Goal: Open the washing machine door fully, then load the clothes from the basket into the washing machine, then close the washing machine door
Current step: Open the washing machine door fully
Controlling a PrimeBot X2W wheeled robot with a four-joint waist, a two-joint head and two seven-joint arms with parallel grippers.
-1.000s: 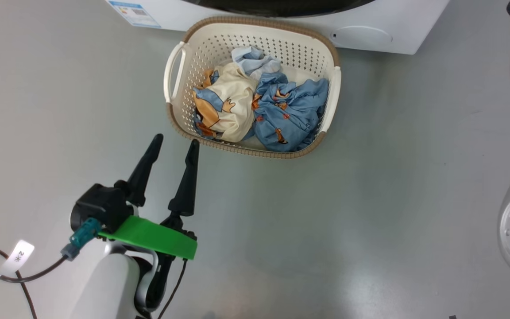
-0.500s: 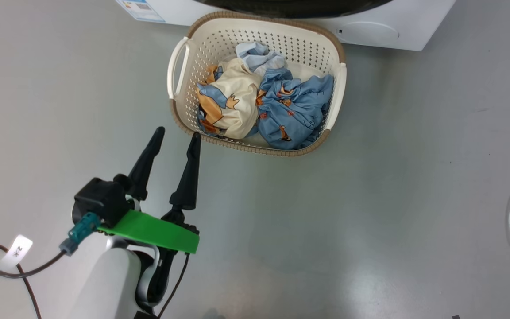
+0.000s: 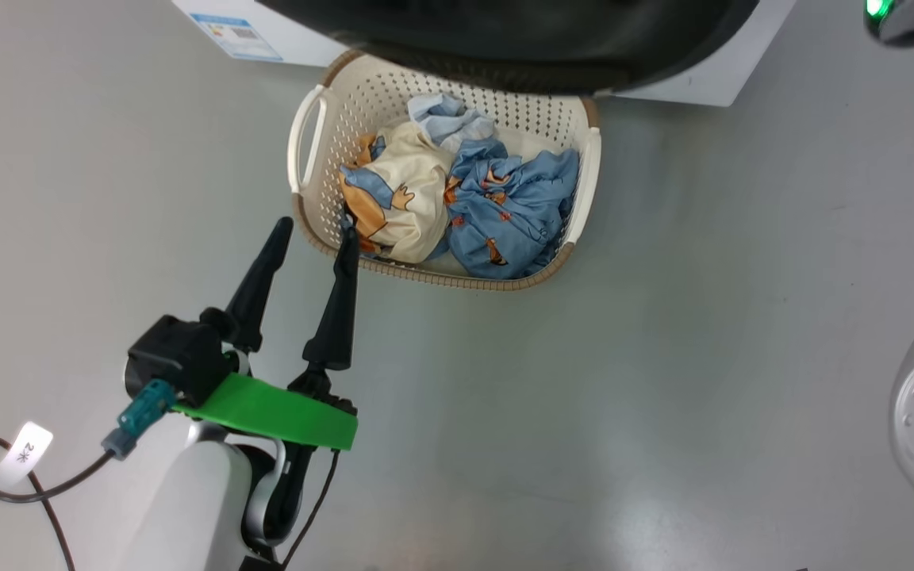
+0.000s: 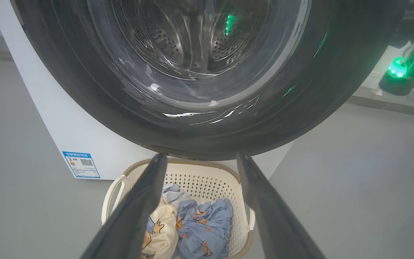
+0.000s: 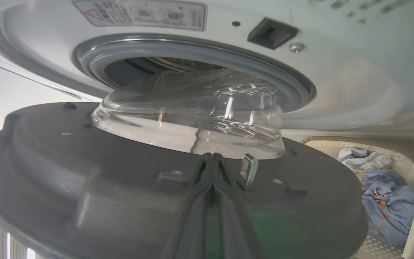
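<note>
The washing machine door (image 3: 505, 47) now swings out over our basket (image 3: 457, 279) of clothes (image 3: 505, 214), hiding its far rim. Our left gripper (image 3: 316, 228) gapes empty at its near corner; the right gripper (image 5: 212, 156) is pinched together at the door's inner face.

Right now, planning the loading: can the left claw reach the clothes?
Probably yes: the open left claw hovers by the basket, clothes uncovered; the door overhangs only the far rim.

Smooth grey floor (image 3: 663, 357) — glossy, softly reflective, pale strip (image 4: 363, 94) along its far edge
</note>
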